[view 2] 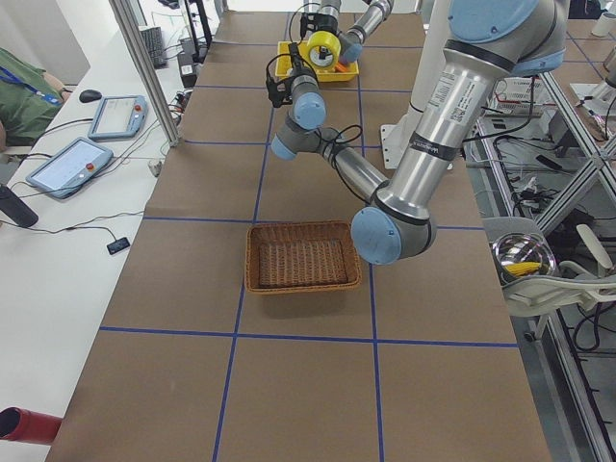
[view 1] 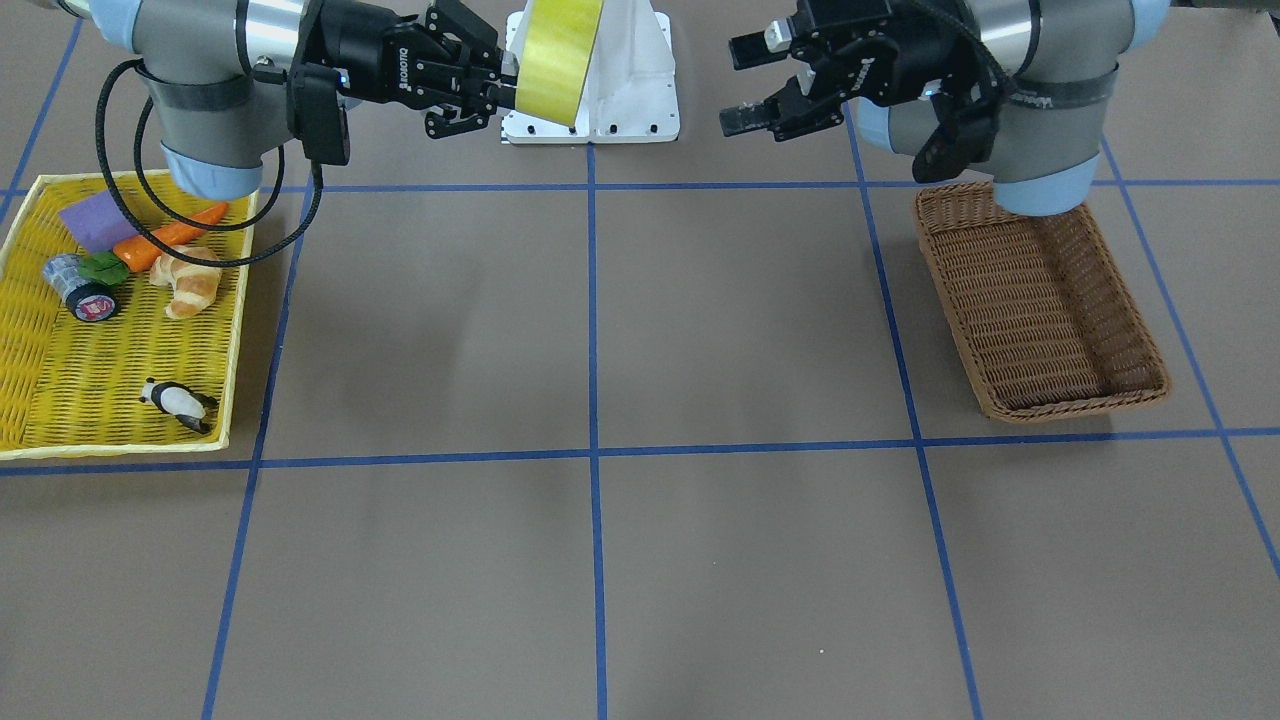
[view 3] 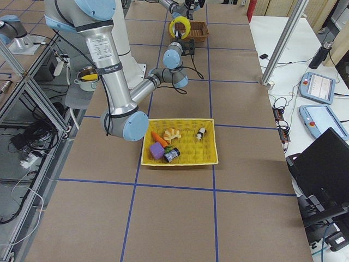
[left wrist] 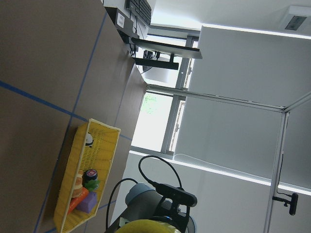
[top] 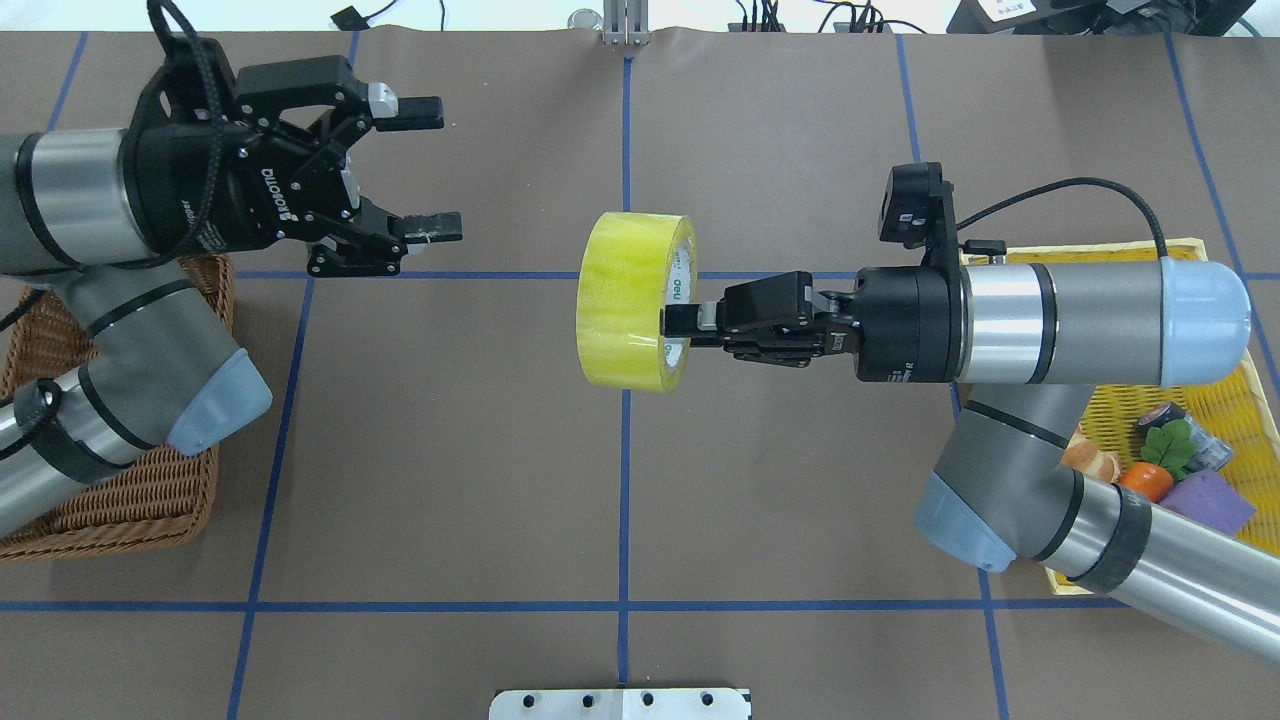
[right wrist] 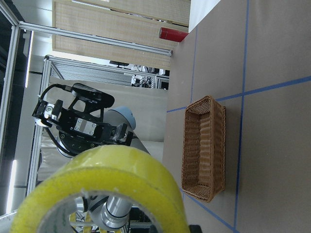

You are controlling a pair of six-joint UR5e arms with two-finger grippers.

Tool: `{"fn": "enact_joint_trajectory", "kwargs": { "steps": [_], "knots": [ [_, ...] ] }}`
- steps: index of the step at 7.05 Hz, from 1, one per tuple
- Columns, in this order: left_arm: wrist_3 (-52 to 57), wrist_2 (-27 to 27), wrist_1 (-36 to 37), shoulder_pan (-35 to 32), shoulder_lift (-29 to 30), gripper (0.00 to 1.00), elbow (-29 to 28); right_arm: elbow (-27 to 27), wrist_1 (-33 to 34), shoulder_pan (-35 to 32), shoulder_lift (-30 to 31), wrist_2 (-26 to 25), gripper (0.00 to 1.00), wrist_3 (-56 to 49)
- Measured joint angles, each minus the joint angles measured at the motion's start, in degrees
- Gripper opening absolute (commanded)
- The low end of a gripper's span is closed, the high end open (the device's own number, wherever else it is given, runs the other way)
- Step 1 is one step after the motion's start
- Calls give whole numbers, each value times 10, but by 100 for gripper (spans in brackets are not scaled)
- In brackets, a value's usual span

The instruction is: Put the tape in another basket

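Item: tape (top: 635, 300) | held aloft over table (top: 450, 450) centre, our right gripper (top: 685, 325) clamped on its wall, face turned left, we judge for hand-over | left gripper (top: 437, 165): spread wide, apart from roll | wicker basket (top: 110, 520): left, beneath that arm.

You had the tape (top: 625, 315) in translucent yellow-green with a pale core printed in green, and the basket (view 1: 1040, 310) on the robot's left in dark brown weave. The table (view 1: 600, 330) was flat brown crossed by a blue grid. The tray (view 1: 60, 400) on the right was bright yellow mesh, holding a purple block (view 1: 95, 220), an orange carrot (view 1: 145, 248) and a black-and-white panda (view 1: 178, 400).
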State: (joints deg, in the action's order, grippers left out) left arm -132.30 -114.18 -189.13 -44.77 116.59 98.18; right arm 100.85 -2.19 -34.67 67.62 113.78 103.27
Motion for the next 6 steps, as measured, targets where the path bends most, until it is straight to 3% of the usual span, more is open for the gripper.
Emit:
{"fn": "enact_joint_trajectory", "kwargs": {
  "steps": [3, 6],
  "knots": [
    [-3, 9, 1, 30, 4, 96, 19, -7, 0, 10, -17, 45, 0, 1],
    [-3, 11, 1, 65, 4, 95, 19, -12, 2, 10, -21, 51, 0, 1]
  ]
}}
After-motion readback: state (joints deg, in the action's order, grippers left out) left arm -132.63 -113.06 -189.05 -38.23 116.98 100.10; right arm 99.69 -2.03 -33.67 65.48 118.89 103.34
